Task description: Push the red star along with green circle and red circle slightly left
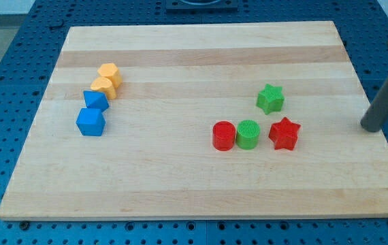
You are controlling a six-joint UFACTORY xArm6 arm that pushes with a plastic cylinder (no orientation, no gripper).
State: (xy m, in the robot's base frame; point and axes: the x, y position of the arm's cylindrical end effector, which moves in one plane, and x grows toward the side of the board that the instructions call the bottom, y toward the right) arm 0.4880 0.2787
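Observation:
The red star (284,133) lies on the wooden board (201,184) at the right of centre. The green circle (248,134) sits just to its left, and the red circle (224,135) touches the green circle's left side. The three form a row. My tip (370,127) is at the board's right edge, well to the right of the red star and apart from every block. The rod rises up and to the right out of the view.
A green star (270,99) lies just above the row. At the view's left are two yellow blocks (108,71) (103,86) and two blue blocks (95,101) (90,122), clustered together.

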